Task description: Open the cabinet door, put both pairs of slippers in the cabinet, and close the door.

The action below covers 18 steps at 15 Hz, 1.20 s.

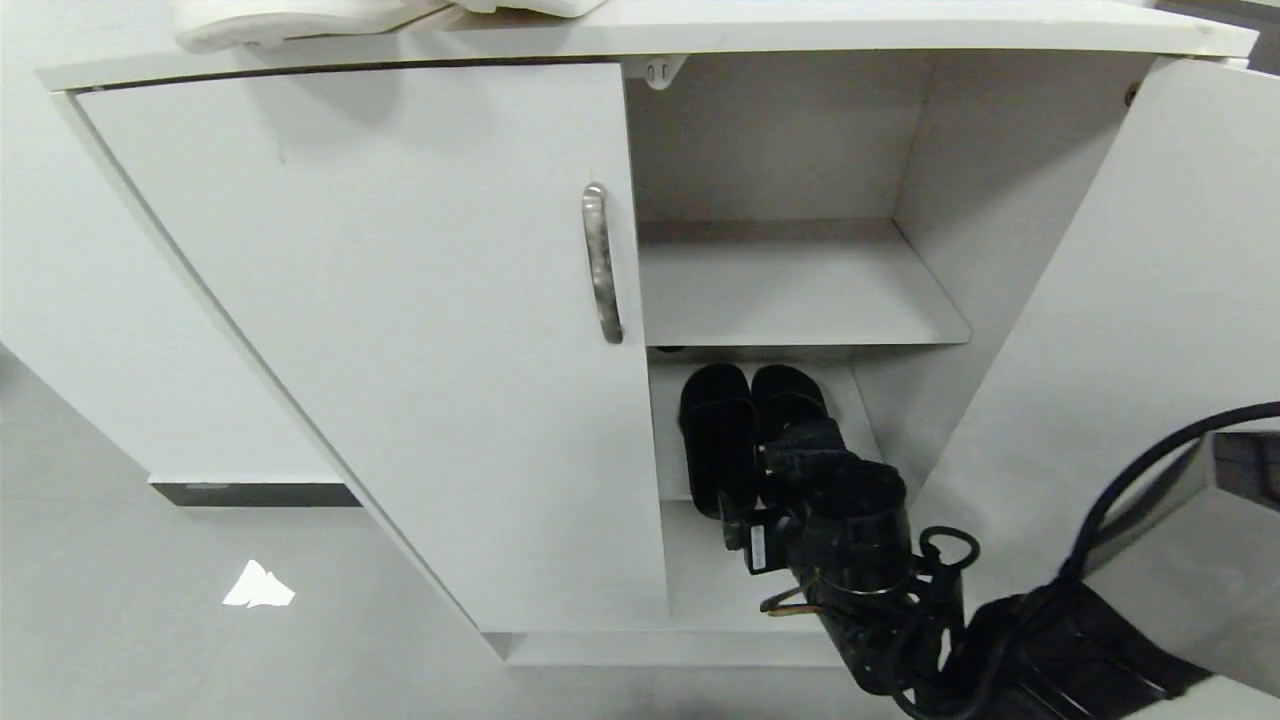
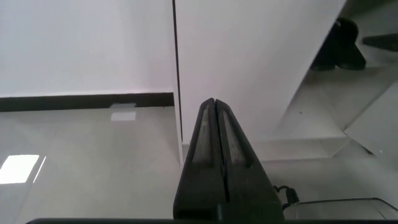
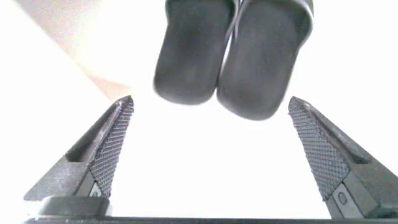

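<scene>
- Where you look from the head, the black slippers (image 1: pixel 745 430) lie side by side on the lower shelf of the cabinet (image 1: pixel 800 290). The right gripper (image 1: pixel 800 450) is just before them.
- Left wrist: your left gripper (image 2: pixel 214 109) is pressed together, near the closed door (image 2: pixel 249 56).
- Right wrist: your fingers (image 3: pixel 112 143) are spread wide, apart from the pair.

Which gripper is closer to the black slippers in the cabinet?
Right. The right gripper sits just in front of the black slippers on the bottom shelf, jaws open, not touching. The left gripper is outside the cabinet, by the closed door, jaws shut.
</scene>
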### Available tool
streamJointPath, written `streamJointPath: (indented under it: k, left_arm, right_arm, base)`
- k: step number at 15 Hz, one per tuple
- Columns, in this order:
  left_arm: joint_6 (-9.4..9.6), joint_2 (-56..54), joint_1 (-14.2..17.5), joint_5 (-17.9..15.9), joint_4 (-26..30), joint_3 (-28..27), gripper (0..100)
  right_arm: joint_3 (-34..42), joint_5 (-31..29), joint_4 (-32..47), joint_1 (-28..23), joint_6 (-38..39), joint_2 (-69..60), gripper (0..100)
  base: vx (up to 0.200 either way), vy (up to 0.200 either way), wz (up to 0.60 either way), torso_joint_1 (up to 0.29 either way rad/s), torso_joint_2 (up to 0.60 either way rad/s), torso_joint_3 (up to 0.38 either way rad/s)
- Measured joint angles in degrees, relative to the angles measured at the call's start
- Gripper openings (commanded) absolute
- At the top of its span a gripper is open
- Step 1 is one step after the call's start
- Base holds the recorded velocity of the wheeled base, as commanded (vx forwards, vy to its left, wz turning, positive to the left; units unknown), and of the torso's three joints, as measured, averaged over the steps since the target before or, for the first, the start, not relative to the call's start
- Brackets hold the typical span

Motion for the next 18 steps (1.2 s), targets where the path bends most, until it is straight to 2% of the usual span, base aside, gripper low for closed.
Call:
streamJointPath:
  k: [3, 9, 18]
  left_arm:
    - [0.24, 0.0, 0.0, 0.0, 0.0, 0.0, 0]
    - [0.22, 0.0, 0.0, -0.2, 0.0, 0.0, 0]
    - [0.27, 0.0, 0.0, -0.3, 0.1, -0.1, 0]
  right_arm:
    - [7.3, 4.4, 1.5, 2.8, -0.1, -10.5, 100]
    - [11.4, 11.5, 16.0, 5.8, 1.0, -28.7, 100]
    - [11.8, 11.9, 16.4, 6.9, 0.9, -32.8, 100]
  base:
    - [-0.133, 0.000, 0.00, 0.002, 0.00, 0.003]
    - [0.000, 0.000, 0.00, 0.000, 0.00, 0.000]
    - [0.000, 0.000, 0.00, 0.002, 0.00, 0.173]
